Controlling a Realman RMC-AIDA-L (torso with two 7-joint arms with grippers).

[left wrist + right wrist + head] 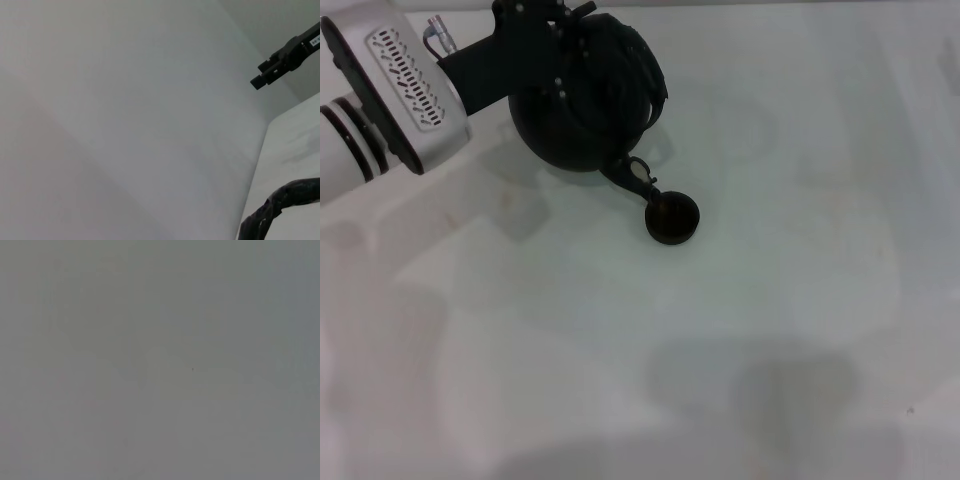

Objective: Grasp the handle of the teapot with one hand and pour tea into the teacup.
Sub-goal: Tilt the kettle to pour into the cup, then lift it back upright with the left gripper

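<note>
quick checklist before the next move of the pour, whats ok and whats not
1. Left gripper on the handle: ok, it sits at the teapot's top; the jaws' closure cannot be seen.
2. Teapot tilted toward the cup: ok, spout points down at it.
3. Spout over the teacup: ok, its tip meets the cup's rim in the head view.
4. Teacup upright on the table: ok.
5. Tea flowing or cup level: cannot tell.
6. Right gripper clear: not visible in the head view.

Pale white table (740, 330) — on it, small black teacup (671, 217), just beside the lifted teapot's (582, 110) spout.
</note>
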